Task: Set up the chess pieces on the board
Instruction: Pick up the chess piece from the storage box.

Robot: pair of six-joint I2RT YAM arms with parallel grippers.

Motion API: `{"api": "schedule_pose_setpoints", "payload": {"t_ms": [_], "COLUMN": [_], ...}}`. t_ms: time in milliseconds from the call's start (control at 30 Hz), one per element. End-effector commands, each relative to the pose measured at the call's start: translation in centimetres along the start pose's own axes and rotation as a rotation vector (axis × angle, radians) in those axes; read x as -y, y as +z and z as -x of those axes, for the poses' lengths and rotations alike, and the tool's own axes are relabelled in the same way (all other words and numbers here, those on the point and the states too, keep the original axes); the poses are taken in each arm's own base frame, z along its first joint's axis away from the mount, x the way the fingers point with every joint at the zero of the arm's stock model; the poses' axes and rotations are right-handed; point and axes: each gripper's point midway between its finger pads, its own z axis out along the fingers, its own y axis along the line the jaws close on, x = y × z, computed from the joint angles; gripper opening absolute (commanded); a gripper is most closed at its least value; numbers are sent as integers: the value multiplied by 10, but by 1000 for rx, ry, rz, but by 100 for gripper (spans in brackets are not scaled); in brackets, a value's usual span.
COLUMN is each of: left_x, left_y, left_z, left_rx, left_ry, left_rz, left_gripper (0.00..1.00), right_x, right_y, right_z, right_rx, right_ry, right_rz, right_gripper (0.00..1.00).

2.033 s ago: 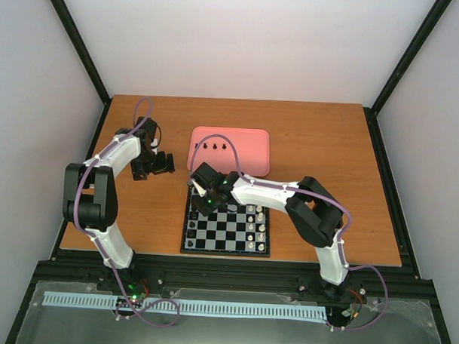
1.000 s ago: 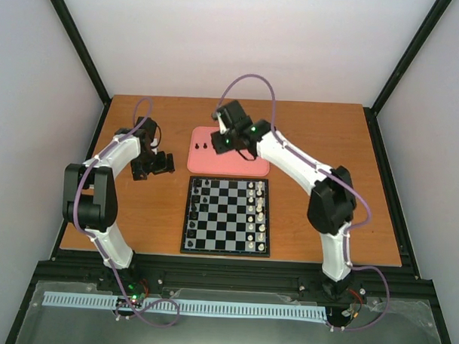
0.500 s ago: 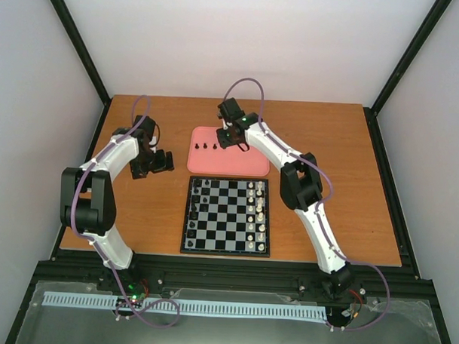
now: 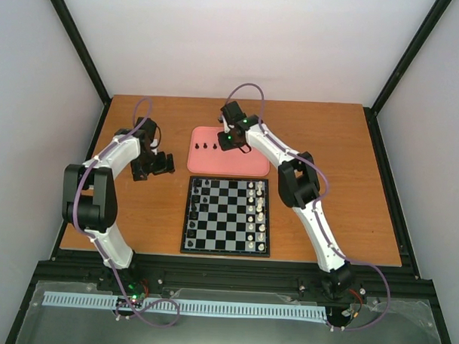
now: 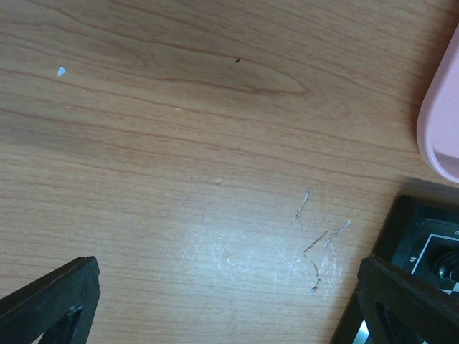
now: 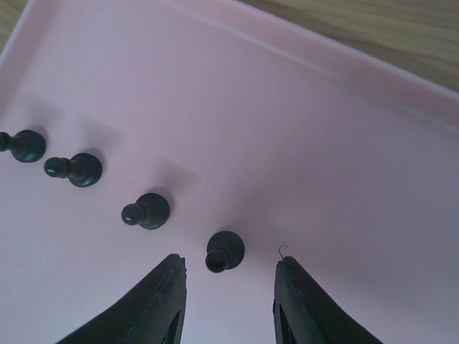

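Straddling the nearest black pawn on the pink tray, the right jaws stand partly open, one on each side, gripping nothing yet. The pawn sits only at their very tips, so a shallow pinch could squirt this tiny, rounded piece out or tip it into the neighbouring pawn close by. A weak hold might also drop it on the way to the board. The left jaws gape wide and empty over the counter.

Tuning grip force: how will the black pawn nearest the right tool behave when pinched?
The pawn looks tiny, so probably light. Its rounded head may slip from a pinch. Upright on the smooth tray, it could tip if nudged.
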Motion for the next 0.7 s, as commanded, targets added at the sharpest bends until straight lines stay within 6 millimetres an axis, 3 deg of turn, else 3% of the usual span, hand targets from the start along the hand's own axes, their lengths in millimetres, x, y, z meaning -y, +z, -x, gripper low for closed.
{"api": "schedule_pose_setpoints", "payload": {"t_ms": [0,433,567,667], "left_x": [3,2,3,4], "left_y": [0,3,6,7], "left_z": [7,5,6,7], "left_rx": [11,-2,-10,-13], "left_ry": [18,18,18,16], "left_rz": [-13,-9,-12,-15], "left_gripper": [100,100,100,100], "right_x": [-4,-2,1,5], "right_y": [6,20,21,21], "right_z": [4,8,7,6], "right_rx": [7,20,16,12], "right_ry": [-12,0,4,8], "right_rz": [20,24,19,11], "right_gripper": [40,39,21,15]}}
